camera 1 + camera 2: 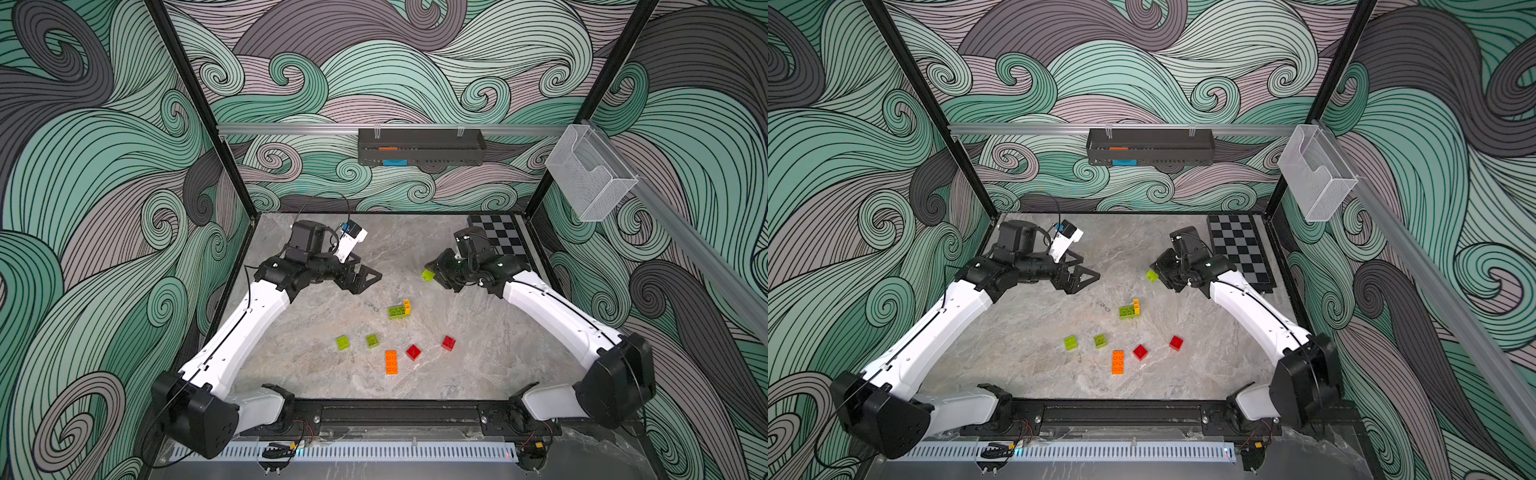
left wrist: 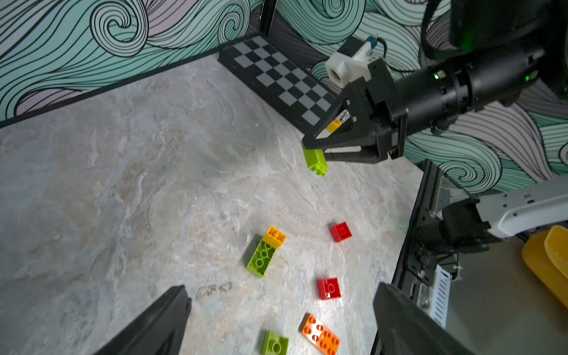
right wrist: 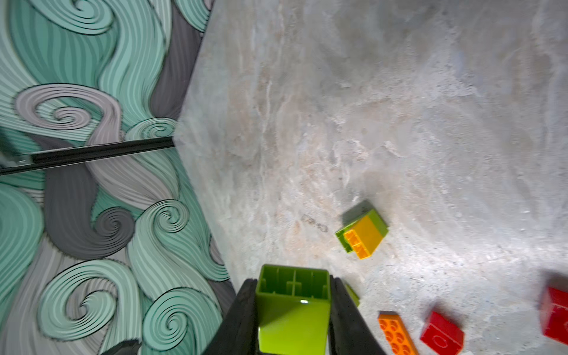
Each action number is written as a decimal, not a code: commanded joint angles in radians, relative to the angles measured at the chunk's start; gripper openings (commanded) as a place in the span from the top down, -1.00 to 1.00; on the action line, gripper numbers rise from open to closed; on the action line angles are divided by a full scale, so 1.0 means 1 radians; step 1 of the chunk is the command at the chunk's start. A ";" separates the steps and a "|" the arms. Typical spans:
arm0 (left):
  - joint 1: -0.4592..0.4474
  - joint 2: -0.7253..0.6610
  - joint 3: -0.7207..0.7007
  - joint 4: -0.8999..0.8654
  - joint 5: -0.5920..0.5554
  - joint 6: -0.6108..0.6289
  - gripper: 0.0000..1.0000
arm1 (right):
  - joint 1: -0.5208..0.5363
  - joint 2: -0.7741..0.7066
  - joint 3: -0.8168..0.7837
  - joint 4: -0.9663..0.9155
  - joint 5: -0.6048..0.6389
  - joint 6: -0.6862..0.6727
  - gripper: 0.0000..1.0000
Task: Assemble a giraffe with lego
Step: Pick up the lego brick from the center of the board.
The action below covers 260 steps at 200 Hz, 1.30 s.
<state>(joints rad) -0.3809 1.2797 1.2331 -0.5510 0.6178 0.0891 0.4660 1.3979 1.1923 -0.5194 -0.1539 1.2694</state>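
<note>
My right gripper (image 1: 432, 275) hangs above the table at the back right, shut on a lime green lego brick (image 3: 293, 310); the brick's hollow underside faces the wrist camera. The same brick (image 2: 316, 159) shows in the left wrist view. My left gripper (image 1: 368, 279) is open and empty at the back left. Between the arms lies a long green brick joined to a yellow one (image 1: 399, 309). Nearer the front lie two small green bricks (image 1: 343, 343) (image 1: 372, 340), an orange long brick (image 1: 391, 361) and two red bricks (image 1: 413, 352) (image 1: 449, 343). No giraffe figure stands.
A black checkerboard (image 1: 500, 235) lies at the table's back right corner, behind the right arm. A black tray (image 1: 419, 147) hangs on the back rail and a clear bin (image 1: 590, 178) on the right rail. Patterned walls enclose three sides.
</note>
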 commanded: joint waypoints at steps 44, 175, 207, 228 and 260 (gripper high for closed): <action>-0.078 0.195 0.176 0.157 0.028 -0.218 -0.90 | -0.001 -0.038 0.001 0.260 -0.190 0.175 0.61; -0.165 0.315 0.282 0.188 0.053 -0.270 -0.19 | 0.035 -0.063 0.043 0.297 -0.184 0.204 0.61; -0.170 0.313 0.267 0.204 0.052 -0.291 -0.01 | 0.040 -0.072 0.048 0.291 -0.172 0.203 0.61; -0.174 0.310 0.260 0.200 0.053 -0.285 0.11 | 0.044 -0.066 0.061 0.291 -0.173 0.186 0.61; -0.178 0.303 0.249 0.209 0.055 -0.295 0.18 | 0.047 -0.066 0.058 0.301 -0.170 0.185 0.61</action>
<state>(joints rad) -0.5510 1.5826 1.4769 -0.3645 0.6621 -0.1974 0.5060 1.3521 1.2263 -0.2459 -0.3180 1.4734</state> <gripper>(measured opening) 0.417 0.335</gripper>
